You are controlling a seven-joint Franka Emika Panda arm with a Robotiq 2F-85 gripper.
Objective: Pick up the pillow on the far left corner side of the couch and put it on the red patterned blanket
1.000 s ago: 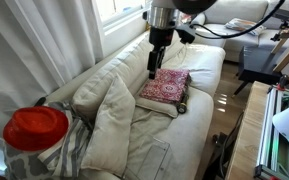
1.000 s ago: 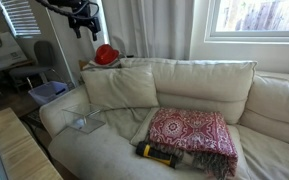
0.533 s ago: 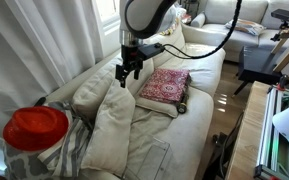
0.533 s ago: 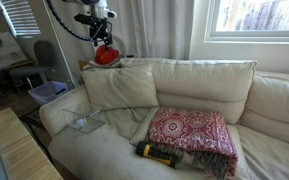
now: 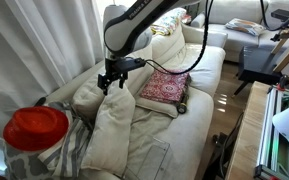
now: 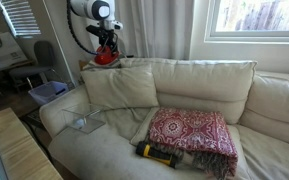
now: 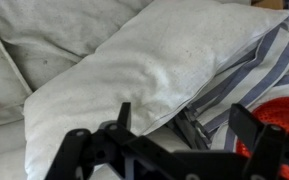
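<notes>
- Red round object: woven, at the corner end of the couch.
- Striped throw: grey and white, draped over the same corner of the couch, under and beside the red object.
- Pillow: plain cream, creased, leaning upright against the couch back at that corner.
- Gripper: above the couch back, over the pillow's top edge. Jaws are spread wide with nothing between them. The wrist view looks down onto the pillow.
- Red patterned blanket: folded flat on the couch seat, apart from the pillow.
- Yellow-and-black cylinder: on the couch seat, at the blanket's front edge.
</notes>
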